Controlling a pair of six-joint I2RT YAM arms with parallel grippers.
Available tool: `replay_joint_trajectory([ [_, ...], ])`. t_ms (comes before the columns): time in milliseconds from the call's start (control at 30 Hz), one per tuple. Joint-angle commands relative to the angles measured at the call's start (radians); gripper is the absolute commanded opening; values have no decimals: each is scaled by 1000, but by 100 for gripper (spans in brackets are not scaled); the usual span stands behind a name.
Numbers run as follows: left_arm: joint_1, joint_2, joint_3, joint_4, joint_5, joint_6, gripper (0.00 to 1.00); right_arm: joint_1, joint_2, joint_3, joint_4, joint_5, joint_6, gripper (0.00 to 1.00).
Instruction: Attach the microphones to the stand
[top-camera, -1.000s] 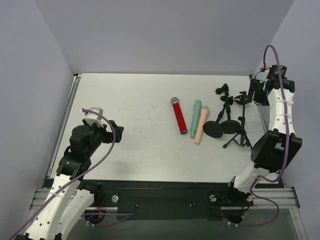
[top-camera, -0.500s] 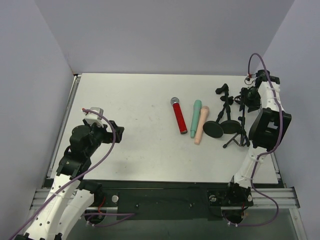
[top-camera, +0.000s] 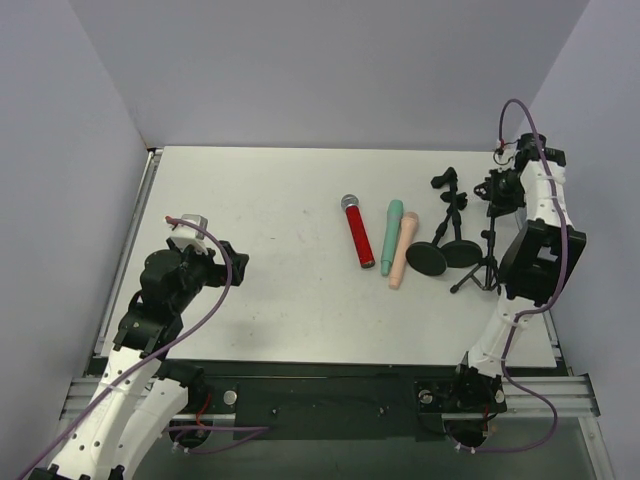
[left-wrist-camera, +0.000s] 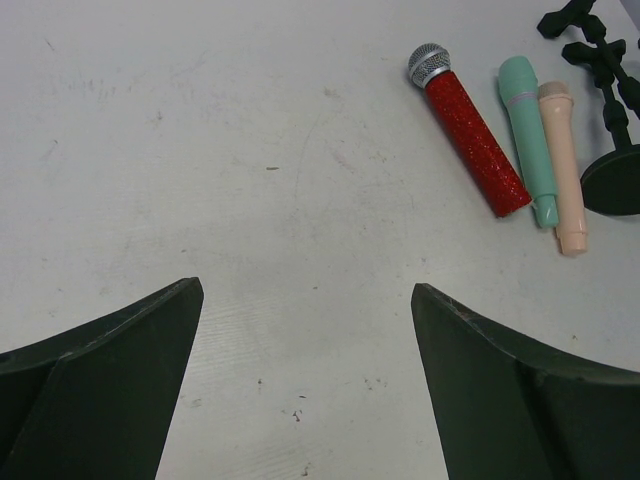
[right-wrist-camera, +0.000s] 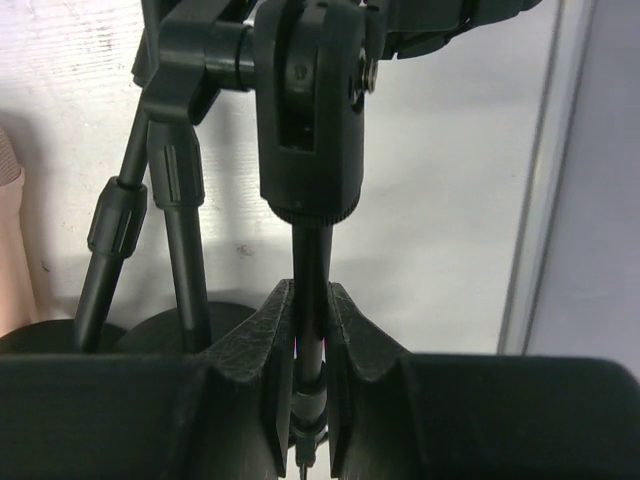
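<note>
The pale, faintly scuffed desk (top-camera: 270, 280) is boxed in by plain walls (top-camera: 330, 70) on three sides, with a metal rail (top-camera: 128, 250) along its left edge. Its left and middle lie open, and every object sits in the right half. The left arm (top-camera: 150, 320) is folded low over the near left corner. The left pincer (top-camera: 236, 262) is spread wide above bare surface, well apart from the objects. The right arm (top-camera: 535, 260) rises beside the right edge, close to the wall, its wrist bent toward the far right corner. The right pincer (right-wrist-camera: 310, 300) is pressed together on the thin black rod of the tripod stand (top-camera: 489, 250), just under its blocky clip head. Just left of it lie two black round-base stands (top-camera: 427, 258). Left of those, three microphones lie flat, heads toward the far wall. The glittery red microphone (top-camera: 357, 233), with a grey mesh head, lies slightly apart. The smooth mint-green microphone (top-camera: 391, 237) and the peach-pink microphone (top-camera: 403, 250) touch side by side.
</note>
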Motion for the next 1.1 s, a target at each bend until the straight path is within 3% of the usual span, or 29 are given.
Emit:
replay_joint_trajectory([
  [0, 7, -12, 7, 23, 9, 10, 97, -9, -196, 0, -2, 35, -51, 0],
  [167, 7, -13, 7, 26, 22, 7, 97, -9, -347, 8, 14, 29, -94, 0],
  [300, 7, -18, 9, 37, 47, -2, 97, 5, -452, 49, 14, -64, -100, 0],
  [400, 6, -19, 11, 69, 148, -16, 97, 37, -528, 56, 41, -173, -100, 0],
  [533, -2, -2, -3, 233, 361, -120, 97, 155, -637, 19, 87, -355, -114, 0],
  [667, -58, 60, -6, 527, 498, -296, 97, 287, -683, -24, 115, -570, -89, 0],
  [767, -182, 152, 0, 757, 483, -375, 97, 389, -710, -105, 187, -731, -40, 0],
  [900, -406, 278, 73, 805, 331, -280, 97, 506, -743, -237, 306, -859, 29, 0],
  [1000, -486, 329, 104, 837, 208, -212, 97, 546, -758, -291, 362, -913, 70, 0],
  [1067, -494, 343, 92, 930, 174, -265, 96, 558, -770, -323, 398, -942, 95, 0],
])
